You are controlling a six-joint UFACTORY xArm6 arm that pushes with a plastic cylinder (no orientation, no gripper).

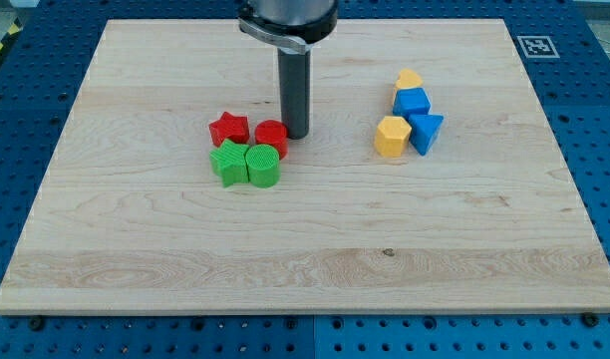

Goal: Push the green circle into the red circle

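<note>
Green circle block (pixel 263 165) sits touching red circle block (pixel 271 135), just below it on the wooden counter (pixel 305 249). My tip (pixel 295 135) stands just right of the red circle. End effector is a plain rod, no jaws.

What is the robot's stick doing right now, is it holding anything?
No gripper here: my tip holds nothing. It sits just to the view's right of the red circle, touching or nearly so, above the green circle.

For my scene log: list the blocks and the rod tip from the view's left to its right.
green star → red star → green circle → red circle → my tip → yellow hexagon → rear yellow block → blue cube → blue triangle.
</note>
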